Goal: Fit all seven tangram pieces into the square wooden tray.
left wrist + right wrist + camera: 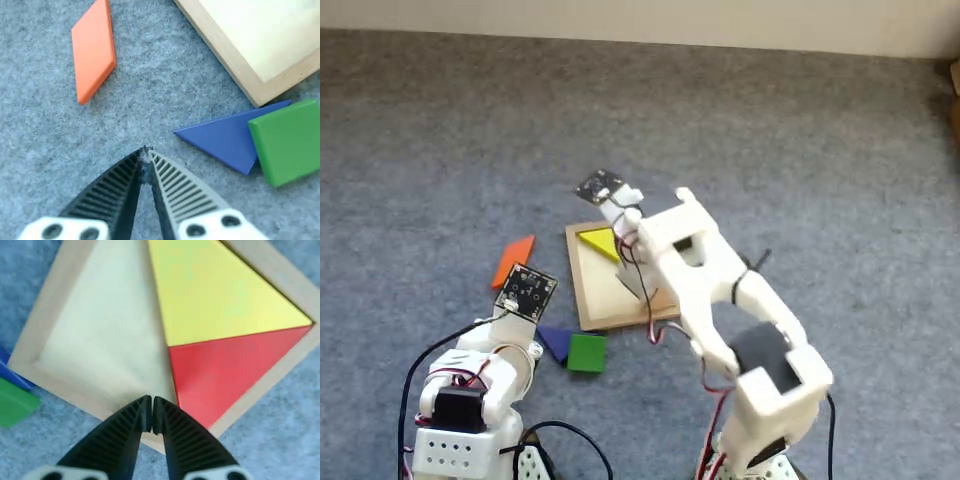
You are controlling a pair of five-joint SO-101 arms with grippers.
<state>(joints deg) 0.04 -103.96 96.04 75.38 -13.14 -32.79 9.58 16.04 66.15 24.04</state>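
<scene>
The square wooden tray (574,280) lies on the grey carpet (440,130), in front of the two arms. Two pieces sit inside it: a big yellow triangle (215,295) and a red triangle (225,372). They lie side by side with their edges touching. The rest of the tray floor shows plain wood.

The right gripper (151,407) hangs over the tray, above its rim, close to the red triangle. Its two fingers are pressed together.

The left gripper (146,152) hangs over the carpet, off to the side of the tray. Its fingers are pressed together too (nothing is pinched between them). An orange slanted piece (92,50) lies flat on the carpet, apart from the tray. A blue triangle (220,137) and a green square (289,141) lie on the carpet as well, touching each other. They are just beside a corner of the tray, on the side near the arms.
</scene>
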